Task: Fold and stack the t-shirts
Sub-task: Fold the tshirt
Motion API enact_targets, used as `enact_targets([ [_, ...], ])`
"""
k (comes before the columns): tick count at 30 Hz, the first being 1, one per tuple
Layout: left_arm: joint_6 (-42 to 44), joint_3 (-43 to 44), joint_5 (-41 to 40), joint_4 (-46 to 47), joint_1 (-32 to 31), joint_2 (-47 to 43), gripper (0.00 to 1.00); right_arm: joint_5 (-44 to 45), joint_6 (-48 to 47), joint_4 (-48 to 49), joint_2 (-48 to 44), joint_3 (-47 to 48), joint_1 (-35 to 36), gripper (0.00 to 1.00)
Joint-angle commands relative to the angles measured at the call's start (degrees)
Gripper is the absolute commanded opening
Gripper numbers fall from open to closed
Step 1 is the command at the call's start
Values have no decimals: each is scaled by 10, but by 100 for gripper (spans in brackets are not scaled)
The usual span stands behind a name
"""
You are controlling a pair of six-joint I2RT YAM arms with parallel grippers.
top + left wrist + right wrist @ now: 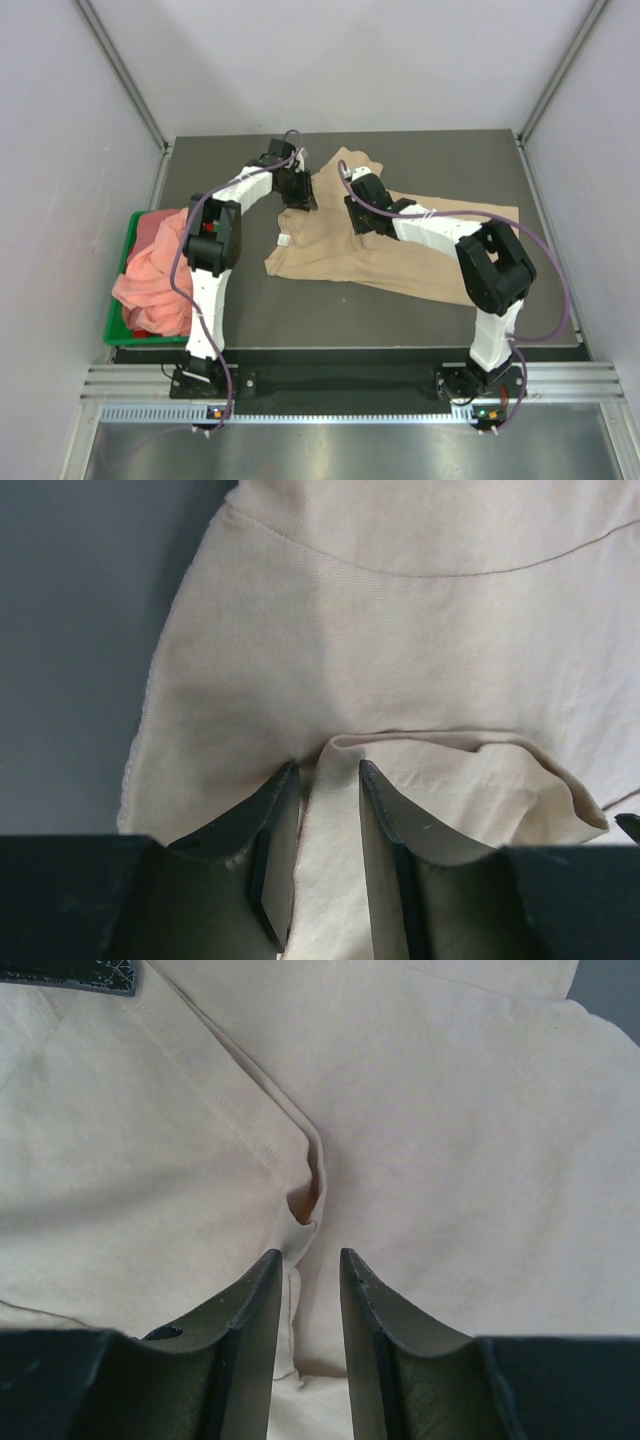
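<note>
Across the middle of the dark table (pixel 400 150), reaching toward its right edge, lies the tan t-shirt (pixel 330 250), rumpled, its white neck label (pixel 284 241) facing the left edge. At the left edge, toward the near corner, salmon-pink t-shirts (pixel 150 280) spill out of a green bin (pixel 115 325). The left gripper (pixel 327 770) is closing on a raised fold of the tan shirt near the far edge. Just beside it, the right gripper (pixel 308 1255) is partly open at another ridge of the same cloth.
</note>
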Motion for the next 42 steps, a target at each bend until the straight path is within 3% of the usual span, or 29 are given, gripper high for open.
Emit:
enact_targets([
  [1, 15, 17, -3, 26, -3, 6, 36, -13, 15, 29, 7, 0, -8, 31],
  [3, 15, 17, 2, 31, -5, 6, 35, -20, 21, 34, 13, 1, -9, 33],
  [10, 10, 21, 15, 34, -10, -7, 0, -40, 41, 50, 16, 2, -9, 34],
  [13, 5, 26, 7, 31, -12, -14, 0, -19, 43, 50, 24, 5, -9, 33],
  [22, -4, 44, -32, 13, -13, -31, 0, 38, 32, 61, 20, -12, -12, 0],
  [34, -5, 47, -63, 17, -13, -47, 0, 89, 42, 93, -15, -55, -16, 0],
  [42, -6, 48, -38, 54, -13, -45, 0, 87, 49, 111, -30, -70, -18, 0],
])
